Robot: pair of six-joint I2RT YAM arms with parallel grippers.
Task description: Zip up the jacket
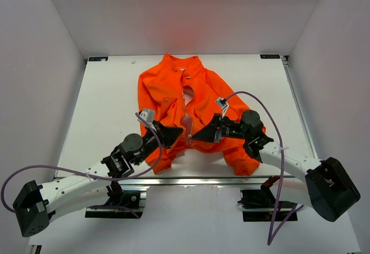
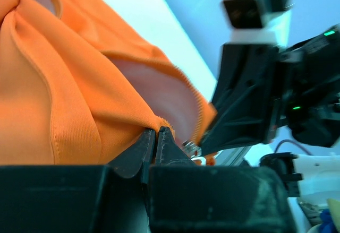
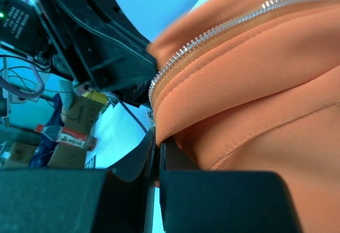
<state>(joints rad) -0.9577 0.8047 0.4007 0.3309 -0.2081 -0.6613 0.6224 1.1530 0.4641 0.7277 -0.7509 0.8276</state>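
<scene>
The orange jacket (image 1: pixel 173 95) lies collar-away on the white table, its front gaping open down the middle and pale pink lining (image 2: pixel 159 92) showing. My left gripper (image 1: pixel 180 133) is shut on the left front edge near the hem, the fabric pinched between its fingertips (image 2: pixel 167 140). My right gripper (image 1: pixel 194 136) is shut on the right front edge, just below the silver zipper teeth (image 3: pixel 212 34). The two grippers face each other a few centimetres apart at the bottom of the opening. A small metal zipper slider (image 2: pixel 191 147) hangs between them.
The white table (image 1: pixel 110 103) is walled in by pale panels on three sides. A metal rail (image 1: pixel 191 180) runs along its near edge, just below the jacket hem. Purple cables (image 1: pixel 270 121) loop over both arms. Boxes (image 3: pixel 79 113) sit beyond the table.
</scene>
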